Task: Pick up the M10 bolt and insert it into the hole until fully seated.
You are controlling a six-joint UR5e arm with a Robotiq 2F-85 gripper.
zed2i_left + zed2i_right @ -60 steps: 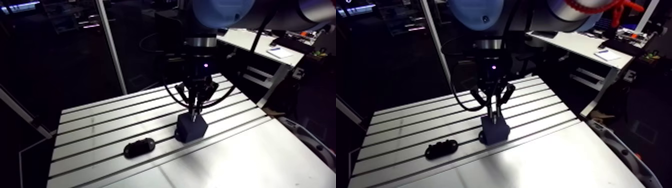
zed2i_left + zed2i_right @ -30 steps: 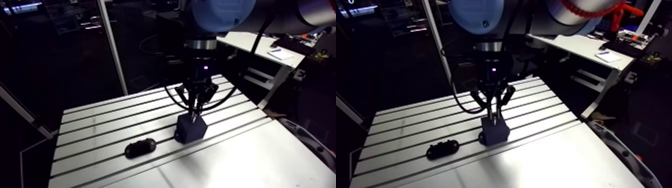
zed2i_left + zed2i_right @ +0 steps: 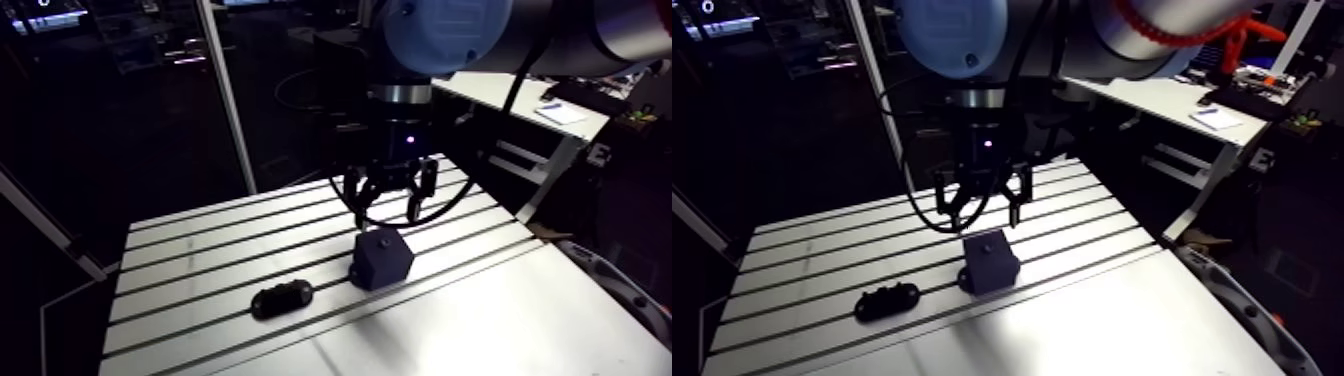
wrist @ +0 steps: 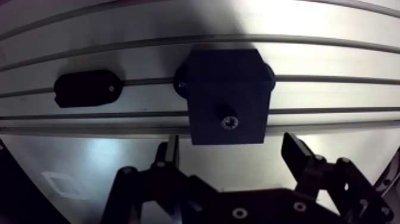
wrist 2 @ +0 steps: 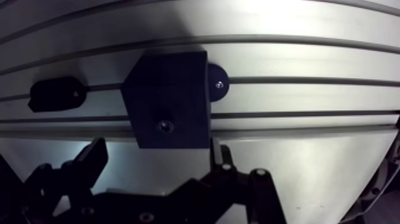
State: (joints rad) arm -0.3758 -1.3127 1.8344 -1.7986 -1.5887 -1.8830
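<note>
A dark cube-shaped block [image 4: 229,95] is fixed on the slotted aluminium table [image 3: 200,250]. The M10 bolt [image 4: 229,123] sits in the hole in the block's top face, with only its socket head showing. In the wrist view my gripper [image 4: 233,152] is open just above the block's near edge, its fingers [image 4: 172,150] spread wide with nothing between them. The arm view shows the gripper [image 3: 388,212] hanging a little above the block [image 3: 383,258], not touching it.
A black oval part [image 3: 281,297] lies on a table slot to the left of the block; in the wrist view this part [image 4: 86,88] is beside the block. Bare slotted table surrounds both.
Earlier my fingers were shut on the bolt at the block's top. Now they have spread apart and lifted slightly, leaving the bolt in the hole.
</note>
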